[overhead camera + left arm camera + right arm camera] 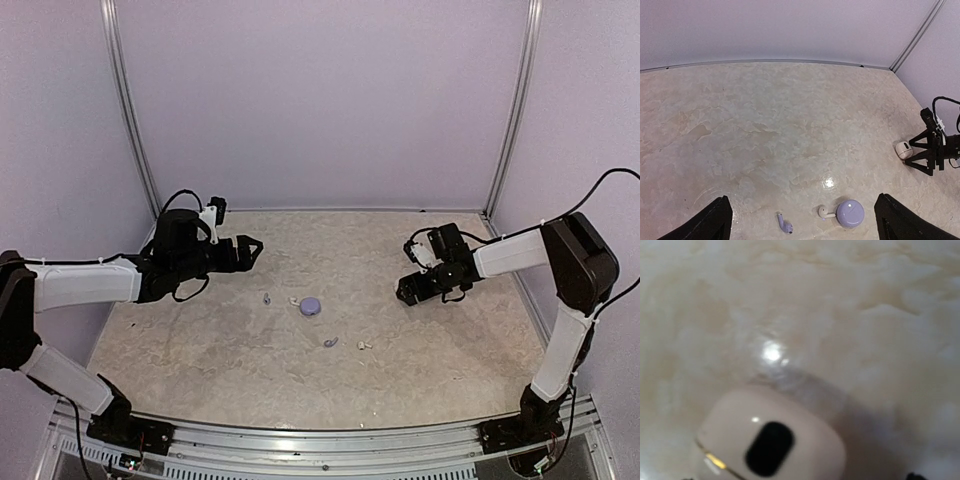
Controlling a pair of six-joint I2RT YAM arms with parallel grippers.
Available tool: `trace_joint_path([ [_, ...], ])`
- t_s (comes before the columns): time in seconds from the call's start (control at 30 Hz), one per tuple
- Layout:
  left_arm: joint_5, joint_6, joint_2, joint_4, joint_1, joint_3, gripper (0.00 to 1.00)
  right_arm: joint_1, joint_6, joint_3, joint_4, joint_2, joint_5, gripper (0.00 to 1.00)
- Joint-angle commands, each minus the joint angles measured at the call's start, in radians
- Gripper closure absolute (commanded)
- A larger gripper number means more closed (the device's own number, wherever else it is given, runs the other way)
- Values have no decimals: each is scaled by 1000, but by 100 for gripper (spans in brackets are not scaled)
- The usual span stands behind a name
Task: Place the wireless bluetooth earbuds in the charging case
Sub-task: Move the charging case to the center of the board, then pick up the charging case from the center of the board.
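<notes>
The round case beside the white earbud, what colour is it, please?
Lilac-purple case, clearest in the left wrist view.

Soft, even overhead light; glare spot on table [828,183]; right wrist view blurred; left wrist edges bowed.

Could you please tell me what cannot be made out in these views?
White case: blurred and cut by the bottom edge in the right wrist view; unseen from above, apparently under the right fingers.
Earbuds: too small in the top view to tell stems from buds.
</notes>
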Motion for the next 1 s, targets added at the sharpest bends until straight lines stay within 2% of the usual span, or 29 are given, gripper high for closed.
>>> trace_joint_path([
  [0.0, -11, 17, 3, -10, -7, 27, 1, -20, 5, 8, -4, 14, 59, 9],
  [0.43, -64, 23, -1, -16, -7, 27, 1, -184, 1, 29, -4, -3, 58, 10],
  [0.7, -56, 20, 1, -12, -7, 27, 1, -156, 65, -21, 63, -88, -232, 17],
  [0.97, -37, 17, -3, 4, -7, 30, 1, -79, 114, 27, 50, -10, -201, 18],
])
